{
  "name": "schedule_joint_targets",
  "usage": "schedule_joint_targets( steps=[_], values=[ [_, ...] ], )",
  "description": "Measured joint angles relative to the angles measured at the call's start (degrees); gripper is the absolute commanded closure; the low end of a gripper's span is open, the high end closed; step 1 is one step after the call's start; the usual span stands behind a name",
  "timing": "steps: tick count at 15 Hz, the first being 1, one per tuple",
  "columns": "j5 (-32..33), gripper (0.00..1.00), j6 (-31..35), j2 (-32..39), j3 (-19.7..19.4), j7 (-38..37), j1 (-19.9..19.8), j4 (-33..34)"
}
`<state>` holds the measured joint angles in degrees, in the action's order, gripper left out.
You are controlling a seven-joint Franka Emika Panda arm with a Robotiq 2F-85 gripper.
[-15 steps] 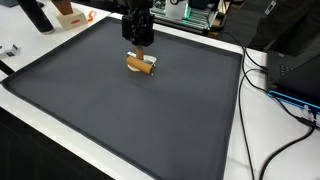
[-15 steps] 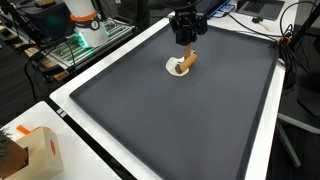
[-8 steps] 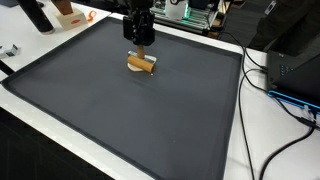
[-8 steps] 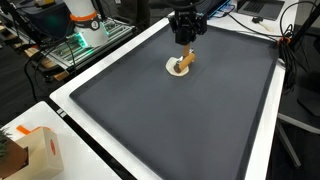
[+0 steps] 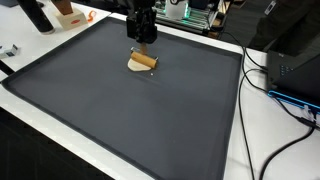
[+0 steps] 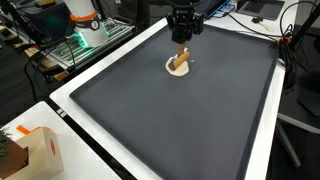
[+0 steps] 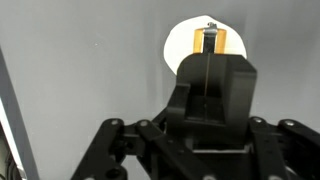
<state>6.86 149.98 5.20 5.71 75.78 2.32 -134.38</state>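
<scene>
A small white round piece of flattened dough (image 5: 136, 65) (image 6: 173, 68) (image 7: 180, 42) lies on the black mat (image 5: 120, 120) (image 6: 180, 120) toward its far side. A short brown piece (image 5: 145, 62) (image 6: 181, 62) (image 7: 222, 41) rests on the dough, level, its handle going up to the gripper. The gripper (image 5: 143, 44) (image 6: 183, 42) (image 7: 208, 58) hangs directly over it, fingers about half open. In the wrist view a narrow dark strip crosses the brown piece. The fingers hold the piece by its handle.
White table borders (image 5: 236, 110) (image 6: 70, 100) frame the mat. An orange-and-white carton (image 6: 35, 150) stands near one corner. Black cables (image 5: 285, 110) and electronics (image 5: 200, 12) lie beyond the mat's edges. A black box (image 5: 292, 55) sits off to the side.
The gripper has moved a little sideways over the dough. The brown piece, lying flat before, still lies flat.
</scene>
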Motion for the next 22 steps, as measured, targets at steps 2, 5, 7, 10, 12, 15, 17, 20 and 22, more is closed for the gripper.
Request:
schedule_joint_targets(
  steps=[2,5,7,10,12,15,17,20,22],
  values=[
    [0.00,0.77,-1.44,-0.26,0.07,0.16,0.02,0.03],
    [0.00,0.77,-3.29,-0.54,0.23,0.92,0.06,0.08],
    [0.00,0.77,-4.33,-0.63,0.29,1.35,0.13,0.17],
    [0.00,0.77,-5.44,-0.76,0.29,1.97,0.25,0.21],
    [0.00,0.77,-6.01,-0.84,0.29,2.10,0.29,0.21],
    [0.00,0.77,-6.48,-0.94,0.29,2.18,0.29,0.18],
    [0.00,0.77,-6.49,-1.02,0.28,2.16,0.29,0.10],
    [0.00,0.77,-6.50,-1.59,0.10,1.85,0.23,-0.21],
    [0.00,0.77,-6.51,-2.77,-0.17,1.40,0.21,-0.76]
  ],
)
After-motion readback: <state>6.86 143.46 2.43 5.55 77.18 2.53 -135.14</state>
